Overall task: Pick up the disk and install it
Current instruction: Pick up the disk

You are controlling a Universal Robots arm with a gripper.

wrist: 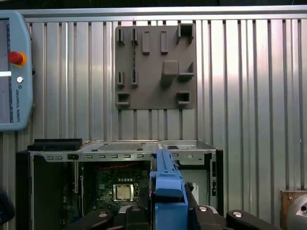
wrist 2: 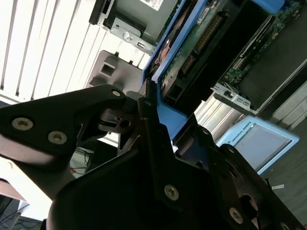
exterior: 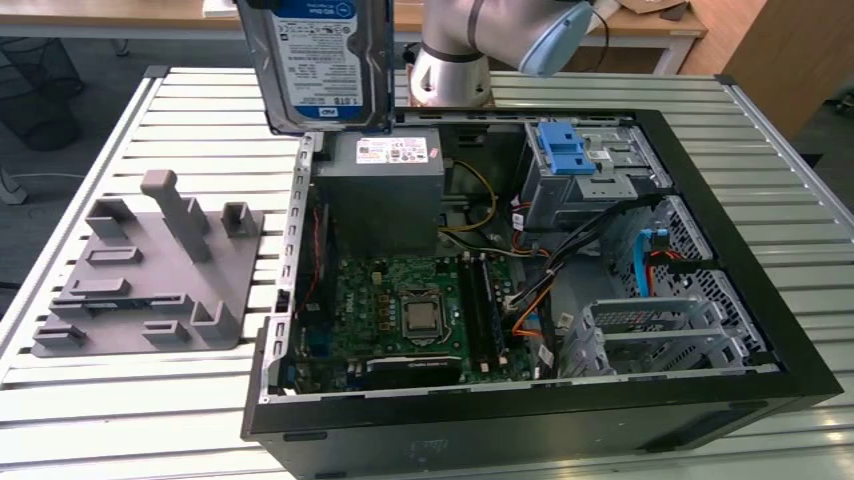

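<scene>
In the exterior view, the arm [exterior: 477,42] rises from behind the open computer case [exterior: 534,400], at twelve o'clock from the case's middle, its grey and pale blue joints bent toward the exterior view's right. The disk [exterior: 320,65] hangs in the air at about eleven o'clock from the case's middle. It stands upright with its long axis near vertical and its white-and-blue label facing the camera. Its lower edge is just above the grey power box [exterior: 387,190]. A green circuit board [exterior: 414,310] lies flat inside the case. At nine o'clock from the case, a grey plastic plate [exterior: 147,270] with pegs and slots sits on the ribbed metal table [exterior: 94,410].

In the second wrist view, the black gripper [wrist 2: 170,120] has its jaws clamped on the disk's [wrist 2: 189,52] blue frame, one from each flat side. The disk's long axis runs straight away from the gripper, and its green underside and a connector row show. A pale blue control tablet [wrist 2: 259,143] lies beyond.

In the first wrist view, the disk [wrist: 168,189] is seen edge on as a narrow blue strip between the gripper's [wrist: 167,212] fingers [wrist: 211,215]. It hangs over the open case [wrist: 53,191], with the plate [wrist: 156,67] and the tablet [wrist: 14,72] farther off on the table [wrist: 249,96].
</scene>
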